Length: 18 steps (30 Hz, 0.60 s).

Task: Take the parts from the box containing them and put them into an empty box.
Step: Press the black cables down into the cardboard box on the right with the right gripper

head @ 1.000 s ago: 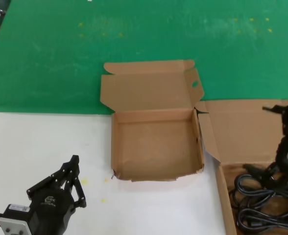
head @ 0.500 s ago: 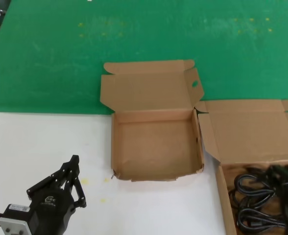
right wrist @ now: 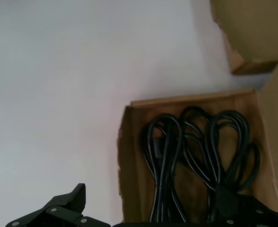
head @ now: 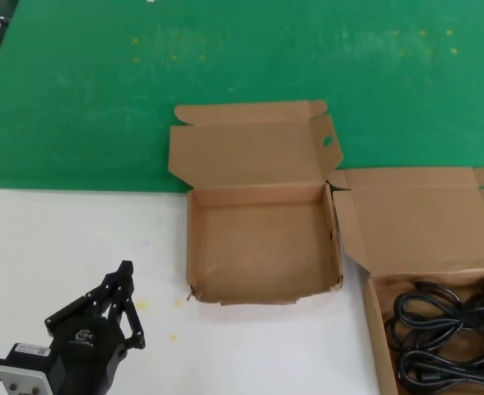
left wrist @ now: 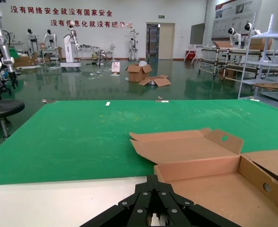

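Left hand [head: 123, 290] sits parked low on the white surface [head: 77, 239], fingers pressed together; empty box [head: 262, 247] centre, cords [head: 444, 333] in the cord box [head: 372, 309] at far right. Left wrist: empty box [left wrist: 210, 175] ahead, lid open. Right wrist: right hand [right wrist: 167, 215] above the cords [right wrist: 195, 156], fingers spread, holding nothing.

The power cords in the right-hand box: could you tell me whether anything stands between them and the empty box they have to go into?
Only cardboard walls. The power cords lie in the right-hand box, and the empty box sits open beside it, its lid folded back. Their adjoining side walls and a raised flap stand between; nothing else visible does.
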Available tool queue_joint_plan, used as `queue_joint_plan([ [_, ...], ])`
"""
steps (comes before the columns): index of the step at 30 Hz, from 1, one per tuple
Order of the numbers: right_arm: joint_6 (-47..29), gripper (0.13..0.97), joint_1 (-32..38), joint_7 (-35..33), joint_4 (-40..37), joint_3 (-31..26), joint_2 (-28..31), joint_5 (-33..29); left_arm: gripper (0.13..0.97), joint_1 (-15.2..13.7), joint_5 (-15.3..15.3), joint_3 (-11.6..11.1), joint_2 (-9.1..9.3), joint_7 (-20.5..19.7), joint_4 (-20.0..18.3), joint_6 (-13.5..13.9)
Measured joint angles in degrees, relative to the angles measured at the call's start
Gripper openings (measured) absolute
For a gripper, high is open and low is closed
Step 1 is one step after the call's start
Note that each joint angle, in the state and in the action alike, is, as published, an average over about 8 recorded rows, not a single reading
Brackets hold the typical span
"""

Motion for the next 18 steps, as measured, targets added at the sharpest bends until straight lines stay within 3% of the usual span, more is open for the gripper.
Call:
queue_joint_plan([
  [7, -2.3, 0.966, -4.0, 5.6, 1.1, 6.4, -3.3, -8.1, 0.133, 0.0, 0.0, 0.0, 0.00, 0.0, 0.0, 0.0],
  [18, -2.4, 0.966, -8.4, 3.0, -1.0, 13.4, -7.6, -13.4, 0.133, 0.0, 0.0, 0.0, 0.00, 0.0, 0.0, 0.0],
])
